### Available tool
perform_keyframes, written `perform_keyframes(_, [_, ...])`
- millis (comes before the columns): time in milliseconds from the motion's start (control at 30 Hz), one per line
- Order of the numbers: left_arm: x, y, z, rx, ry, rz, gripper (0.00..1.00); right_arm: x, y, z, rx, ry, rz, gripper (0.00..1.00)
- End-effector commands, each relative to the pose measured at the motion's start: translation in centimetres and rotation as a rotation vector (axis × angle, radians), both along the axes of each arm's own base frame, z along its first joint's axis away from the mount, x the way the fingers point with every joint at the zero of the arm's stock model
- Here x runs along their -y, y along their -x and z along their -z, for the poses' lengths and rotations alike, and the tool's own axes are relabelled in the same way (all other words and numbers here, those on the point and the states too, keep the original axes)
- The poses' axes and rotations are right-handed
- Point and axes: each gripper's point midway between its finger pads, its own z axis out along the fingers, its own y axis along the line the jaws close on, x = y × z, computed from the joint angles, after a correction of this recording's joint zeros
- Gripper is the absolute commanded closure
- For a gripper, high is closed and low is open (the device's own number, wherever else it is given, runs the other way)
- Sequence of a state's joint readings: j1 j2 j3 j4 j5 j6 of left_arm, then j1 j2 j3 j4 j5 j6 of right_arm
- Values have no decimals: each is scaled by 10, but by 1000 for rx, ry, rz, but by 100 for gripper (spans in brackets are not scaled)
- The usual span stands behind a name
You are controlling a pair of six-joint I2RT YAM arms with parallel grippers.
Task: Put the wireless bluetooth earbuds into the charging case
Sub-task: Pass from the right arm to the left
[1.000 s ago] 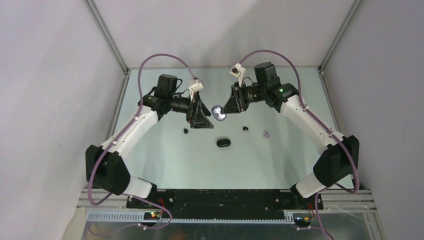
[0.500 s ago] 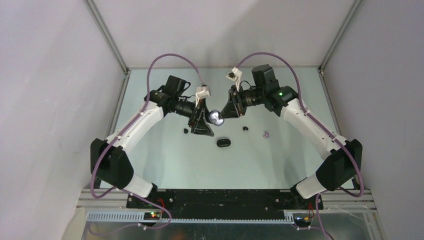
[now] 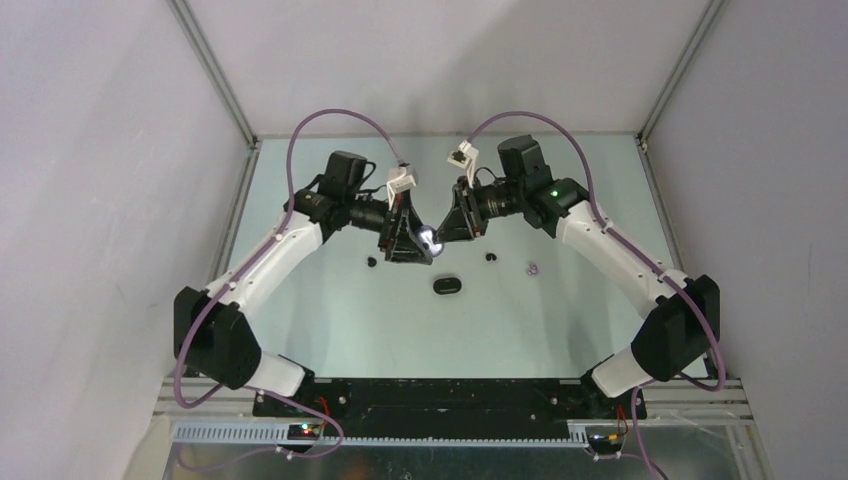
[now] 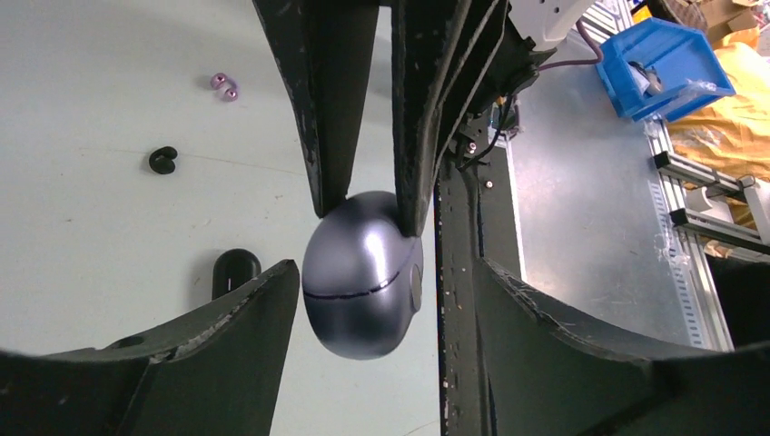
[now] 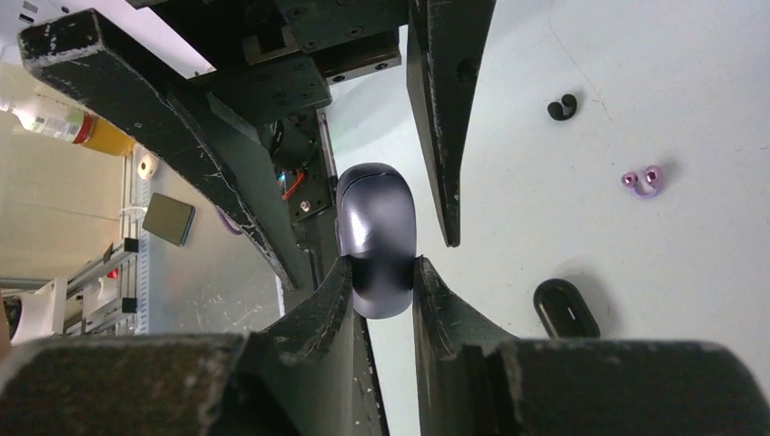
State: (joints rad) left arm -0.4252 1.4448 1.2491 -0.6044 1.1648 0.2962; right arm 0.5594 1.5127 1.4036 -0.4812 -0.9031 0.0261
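Note:
My right gripper [image 5: 381, 268] is shut on a shiny lilac-grey oval charging case [image 5: 375, 236], held closed above the table [image 3: 430, 238]. My left gripper [image 4: 386, 272] is open, one finger on each side of that case [image 4: 363, 282], not gripping it. A black oval case [image 3: 447, 286] lies closed on the table below. One black earbud [image 3: 490, 257] lies right of the grippers and another [image 3: 372, 262] lies left. One lilac earbud lies further right, also in the right wrist view [image 5: 641, 180].
The pale green table [image 3: 330, 320] has metal frame posts [image 3: 215, 75] at its back corners and grey walls around it. Both arms meet over the middle of the back half. A blue bin [image 4: 663, 64] stands outside the work area.
My left arm has moved slightly, and its open fingers flank the lilac-grey case. My right gripper has shifted slightly left with the case. The things on the table have not moved.

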Motion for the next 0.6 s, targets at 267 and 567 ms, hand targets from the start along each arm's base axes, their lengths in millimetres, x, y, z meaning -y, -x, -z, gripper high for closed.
perform_keyframes(267, [8,-1,-22,6,74,-9,32,-5,-11,-15,110,-35,62,84])
perform_keyframes(567, [6,-4,-13,0,47,-13,28,-3,-13,-21,139,-44,70,84])
